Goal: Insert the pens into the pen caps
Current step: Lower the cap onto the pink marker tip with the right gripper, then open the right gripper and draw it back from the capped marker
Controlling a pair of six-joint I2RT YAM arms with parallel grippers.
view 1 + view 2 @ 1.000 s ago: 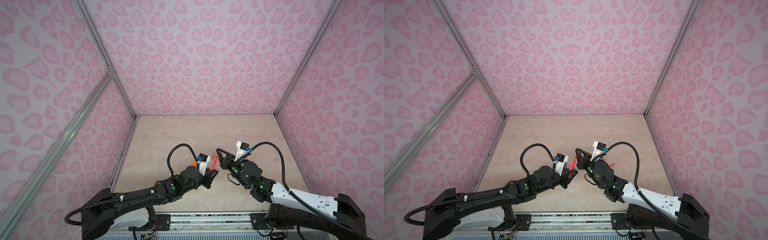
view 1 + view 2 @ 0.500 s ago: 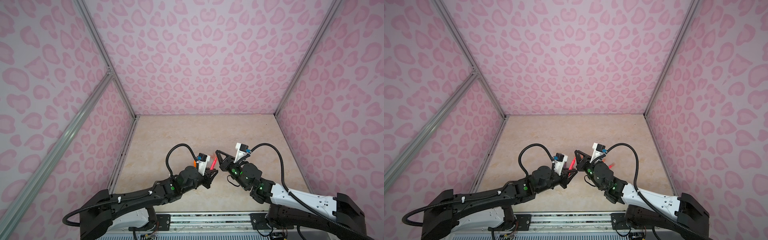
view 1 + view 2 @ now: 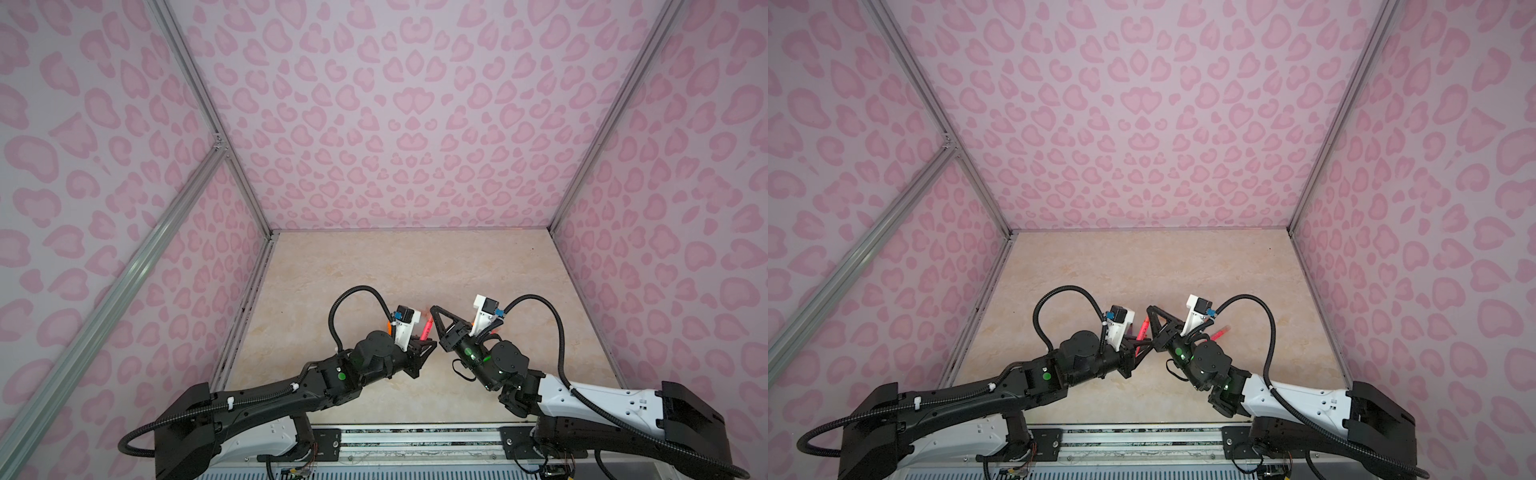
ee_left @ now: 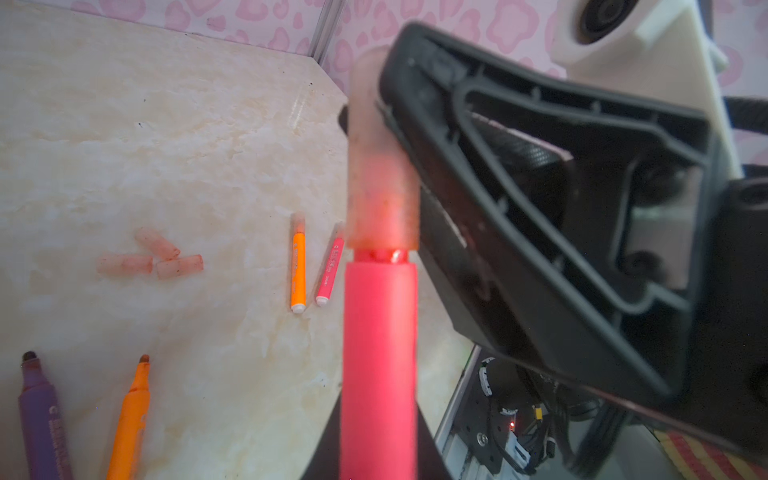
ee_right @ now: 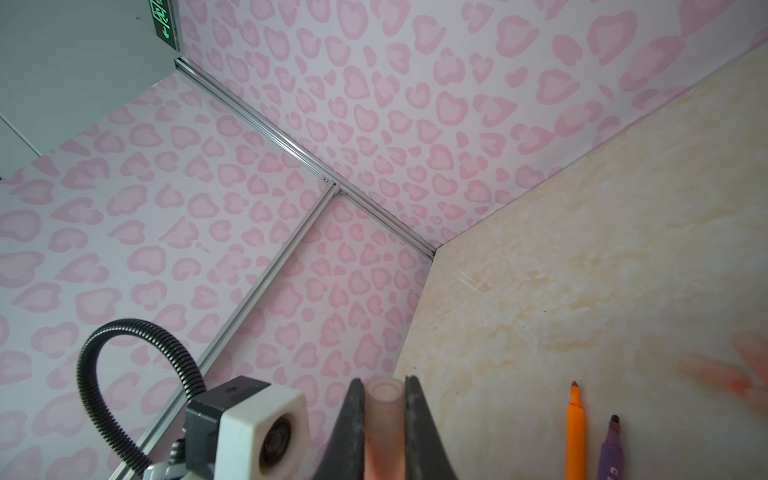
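Note:
My left gripper (image 4: pixel 378 457) is shut on a pink-red pen (image 4: pixel 380 353), which points up and away from the wrist. My right gripper (image 5: pixel 384 395) is shut on a translucent pen cap (image 5: pixel 384 415). In the left wrist view this cap (image 4: pixel 382 187) sits over the pen's tip, with a thin red ring showing below its rim. In both top views the two grippers (image 3: pixel 428 345) (image 3: pixel 433 309) meet well above the table near its front, with the pen (image 3: pixel 1143 328) between them. The pen's tip is hidden inside the cap.
On the marble table (image 4: pixel 166 124) lie three loose caps (image 4: pixel 124 264) (image 4: pixel 158 245) (image 4: pixel 179 266), a capped orange pen (image 4: pixel 298 266), a capped pink pen (image 4: pixel 330 266), an uncapped purple pen (image 4: pixel 39 415) and an uncapped orange pen (image 4: pixel 131 415). Patterned walls stand on three sides.
My right gripper with the cap has edged a little closer to the left gripper, along the pen. The left arm has barely moved.

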